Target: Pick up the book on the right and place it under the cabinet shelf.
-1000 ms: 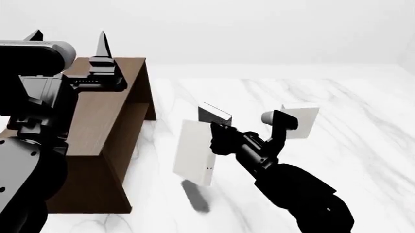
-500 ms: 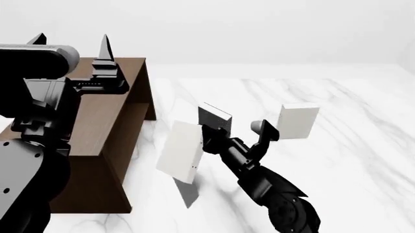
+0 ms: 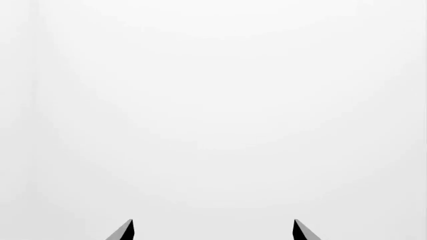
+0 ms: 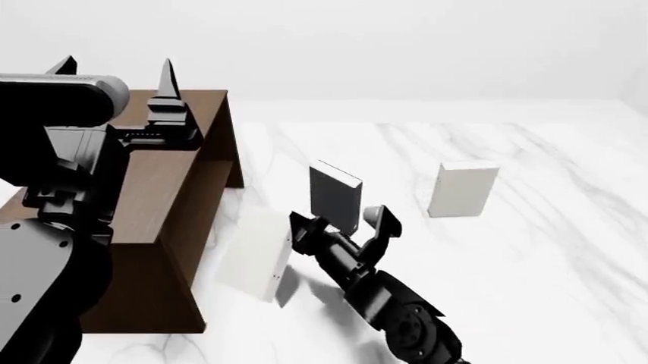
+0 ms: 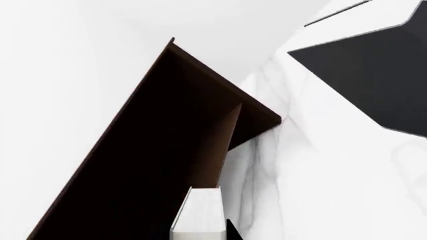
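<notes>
Gripping the off-white book [image 4: 257, 255] by its near edge, the right gripper [image 4: 294, 243] is closed on it, and the book hangs upright, slightly tilted, just above the marble tabletop [image 4: 526, 227], right beside the open side of the cabinet shelf [image 4: 167, 197]. In the right wrist view the book's pale edge [image 5: 199, 215] points straight into the cabinet's dark hollow [image 5: 153, 165].

To finish the step well, I judge the book should be kept low and level with the opening, pushed leftward under the flat top without clipping the front side panel, and let go only when most of it sits inside. A tilt like the present one could catch the panel edge, so squaring it first would help.

The right arm [image 4: 390, 311] reaches forward and left across the table, forearm low, wrist turned toward the cabinet, passing just in front of the black book [image 4: 335, 196]. The greyer pale book [image 4: 462, 188] stands well apart to the right.

The left gripper [image 4: 117, 72] is raised above the cabinet top, its two pointed fingers [image 3: 127, 231] spread wide with nothing between them.
</notes>
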Controlling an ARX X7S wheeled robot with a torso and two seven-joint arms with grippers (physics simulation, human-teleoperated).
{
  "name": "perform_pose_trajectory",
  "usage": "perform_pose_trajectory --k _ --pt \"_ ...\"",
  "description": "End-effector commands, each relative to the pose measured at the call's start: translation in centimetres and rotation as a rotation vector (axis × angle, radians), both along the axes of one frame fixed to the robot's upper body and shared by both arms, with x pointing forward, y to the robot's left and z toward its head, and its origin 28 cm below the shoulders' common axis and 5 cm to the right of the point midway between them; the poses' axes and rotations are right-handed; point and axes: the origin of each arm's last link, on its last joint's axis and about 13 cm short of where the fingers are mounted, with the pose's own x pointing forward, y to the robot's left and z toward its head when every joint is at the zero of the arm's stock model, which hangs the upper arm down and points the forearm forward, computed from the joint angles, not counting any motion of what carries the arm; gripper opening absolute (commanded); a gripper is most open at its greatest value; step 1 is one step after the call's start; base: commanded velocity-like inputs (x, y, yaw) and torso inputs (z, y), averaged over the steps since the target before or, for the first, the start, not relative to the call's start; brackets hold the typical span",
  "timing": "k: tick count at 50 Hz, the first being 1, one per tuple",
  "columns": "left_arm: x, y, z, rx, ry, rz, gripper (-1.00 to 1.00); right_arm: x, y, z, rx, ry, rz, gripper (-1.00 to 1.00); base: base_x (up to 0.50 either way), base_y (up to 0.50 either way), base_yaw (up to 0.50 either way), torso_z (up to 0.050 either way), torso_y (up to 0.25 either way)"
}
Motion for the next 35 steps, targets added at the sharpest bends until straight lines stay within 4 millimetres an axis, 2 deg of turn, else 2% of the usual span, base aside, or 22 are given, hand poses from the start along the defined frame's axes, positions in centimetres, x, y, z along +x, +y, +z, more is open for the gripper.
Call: perform_pose_trajectory --k 1,35 --pt "0.0 0.0 0.0 0.002 0.001 -0.003 1.0 0.9 0.5 -0.6 0.045 -0.024 -0.004 -1.0 0.0 0.0 0.0 0.0 0.0" --pt "-0.4 0.0 0.3 0.008 -0.009 -0.02 1.0 0.6 -0.4 -3.2 -0.053 0.061 -0.052 -1.0 0.0 0.0 0.0 0.0 0.001"
